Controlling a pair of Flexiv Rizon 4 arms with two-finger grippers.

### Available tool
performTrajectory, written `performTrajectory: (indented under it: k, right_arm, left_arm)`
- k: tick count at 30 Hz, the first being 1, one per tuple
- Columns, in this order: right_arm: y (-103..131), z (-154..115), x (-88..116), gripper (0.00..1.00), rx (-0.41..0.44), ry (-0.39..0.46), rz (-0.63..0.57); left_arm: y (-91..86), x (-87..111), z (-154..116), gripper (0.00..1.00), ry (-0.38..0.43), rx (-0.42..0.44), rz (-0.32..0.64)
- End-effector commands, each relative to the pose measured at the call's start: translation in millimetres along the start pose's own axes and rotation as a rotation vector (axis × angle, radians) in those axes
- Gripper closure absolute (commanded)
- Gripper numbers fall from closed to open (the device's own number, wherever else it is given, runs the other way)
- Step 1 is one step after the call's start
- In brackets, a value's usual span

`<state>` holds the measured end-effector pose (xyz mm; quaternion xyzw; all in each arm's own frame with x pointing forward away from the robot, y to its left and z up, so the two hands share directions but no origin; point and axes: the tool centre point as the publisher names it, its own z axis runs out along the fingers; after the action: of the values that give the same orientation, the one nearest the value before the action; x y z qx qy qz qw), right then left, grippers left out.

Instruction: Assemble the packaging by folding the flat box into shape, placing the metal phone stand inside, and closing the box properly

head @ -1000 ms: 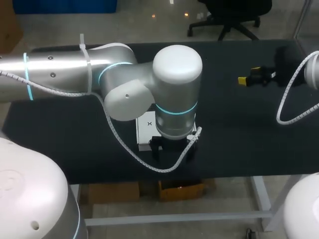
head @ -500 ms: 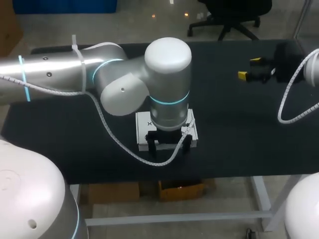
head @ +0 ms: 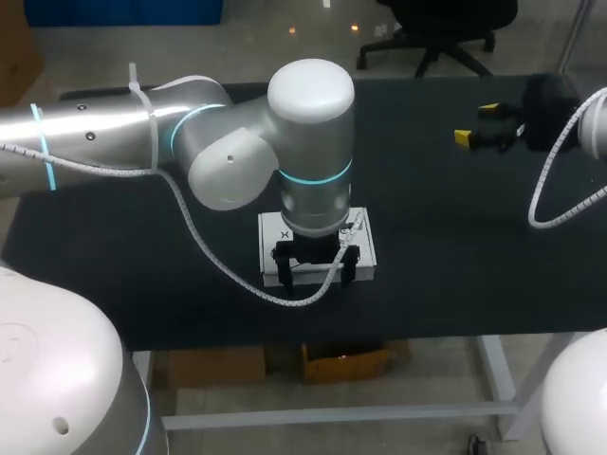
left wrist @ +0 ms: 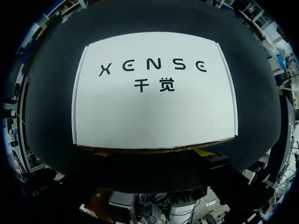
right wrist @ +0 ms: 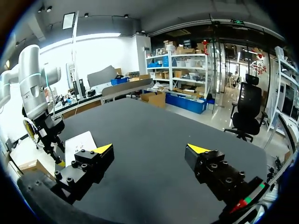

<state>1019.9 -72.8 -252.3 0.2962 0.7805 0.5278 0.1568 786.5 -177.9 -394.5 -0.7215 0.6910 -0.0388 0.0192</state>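
Left gripper [head: 316, 266] points straight down, fingers spread apart, standing over the near edge of the white cardboard box with black print [head: 365, 248]. Whether its yellow tips [left wrist: 103, 152] touch the card cannot be told.

Black table [head: 455, 237]: carries the box near the middle of its front edge.

Silver left arm [head: 114, 137]: enters from the left and runs roughly level over the table. It bends at the elbow into a vertical wrist above the box, hiding much of the lid from the head view.

Right arm [head: 596, 133]: at the far right corner, well apart from the box. The right gripper [head: 476, 124] is aimed across the table, fingers wide apart, holding nothing.

Box: lies flat, printed face up, lid down, with a brown raw edge along the side nearest the left gripper.
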Motion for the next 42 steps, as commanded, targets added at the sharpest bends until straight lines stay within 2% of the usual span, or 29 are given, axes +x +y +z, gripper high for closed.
performTrajectory:
  k: [1,24,32,42]
  right_arm:
    - [-0.9,-0.5,0.2,0.00,-0.004,0.000,-0.002]
    - [-0.9,-0.5,0.2,0.00,-0.004,0.000,-0.002]
    - [-0.9,-0.5,0.2,0.00,-0.004,0.000,-0.002]
    - [-0.9,-0.5,0.2,0.00,-0.004,0.000,-0.002]
  left_arm:
    - [-6.9,3.1,-0.8,0.00,-0.014,-0.007,-0.007]
    - [-39.6,4.3,1.3,0.00,-0.021,0.002,-0.039]
    - [-58.4,4.3,0.6,0.00,-0.017,0.006,-0.033]
    - [-92.4,3.1,5.3,0.00,-0.004,-0.008,-0.035]
